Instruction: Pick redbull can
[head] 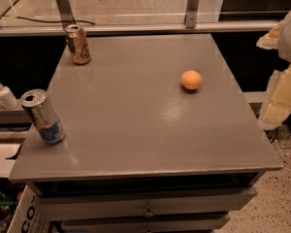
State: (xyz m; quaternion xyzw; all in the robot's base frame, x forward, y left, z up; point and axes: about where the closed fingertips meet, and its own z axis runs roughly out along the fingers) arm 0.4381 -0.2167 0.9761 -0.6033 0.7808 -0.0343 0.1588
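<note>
Two cans stand on the grey worktop (150,130), and they differ. One is the redbull can (42,116), slim and tall, silver with a blue lower part and a shiny top. It stands on its base close to the worktop's left edge, toward the front left corner. The other is a shorter gold-brown can (78,44), upright at the back left corner, well apart from the first. One orange (191,79) lies right of the middle, nearer the back, and touches neither can. That makes three things on the worktop in all.

One gripper (282,84) shows at the right border of the view. Its pale yellow and white parts hang beyond the worktop's right edge, far from the redbull can and with the whole surface between them. It holds nothing that can be seen, and it is wide open.

One white pump bottle (4,93) stands on a ledge left of the worktop, behind the redbull can. Two drawer fronts (145,203) show beneath the worktop, each with a small knob. One cardboard box (26,216) sits at the lower left. Two metal posts (193,4) rise behind the back edge.
</note>
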